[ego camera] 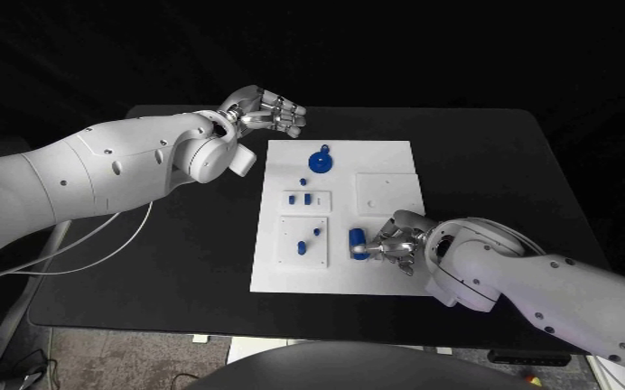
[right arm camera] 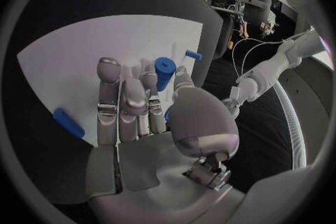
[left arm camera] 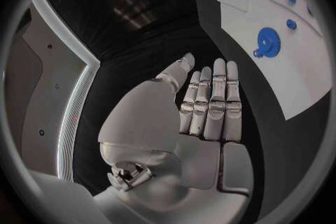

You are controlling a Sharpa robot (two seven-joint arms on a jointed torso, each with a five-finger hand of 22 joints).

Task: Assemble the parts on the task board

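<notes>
gripping a blue peg (ego camera: pixel 359 243) over the task board (ego camera: pixel 391 160), right hand (ego camera: pixel 397 244); left hand (ego camera: pixel 265 110) hovers, fingers released.

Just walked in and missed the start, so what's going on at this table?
A two-armed robot is assembling small blue parts on a white task board. Its right hand is down at the board's near edge, fingers around a blue cylinder. Its left hand hovers off the board's far left corner, fingers straight and holding nothing. A blue gear lies untouched at the far end, and a few smaller blue pieces sit on the board's raised white plates.
</notes>
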